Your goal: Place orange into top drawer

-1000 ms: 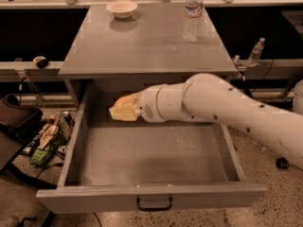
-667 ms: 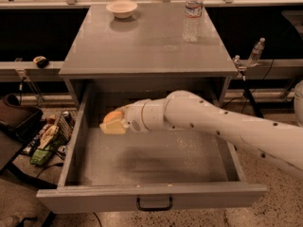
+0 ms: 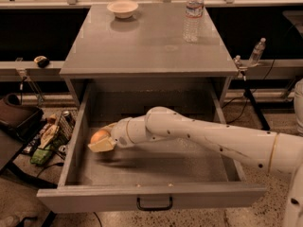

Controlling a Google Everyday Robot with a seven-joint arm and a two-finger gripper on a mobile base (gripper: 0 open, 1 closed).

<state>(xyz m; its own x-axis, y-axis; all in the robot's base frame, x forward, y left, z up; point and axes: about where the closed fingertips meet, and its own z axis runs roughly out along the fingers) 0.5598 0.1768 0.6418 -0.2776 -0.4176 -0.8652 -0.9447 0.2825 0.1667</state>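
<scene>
Currently the end effector (image 3: 97, 142) is pinching the orange (image 3: 100, 135), holding it low inside the open top drawer (image 3: 151, 196), near the left wall. The fruit is sitting at the tip, so release looks like a short drop straight down.

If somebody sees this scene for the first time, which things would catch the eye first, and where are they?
First comes the long white arm reaching from the right into the open top drawer. Its tool is at the drawer's left side, closed on the orange just above the floor. Next, on the cabinet top, a white bowl stands at the back left and a water bottle at the back right.
</scene>
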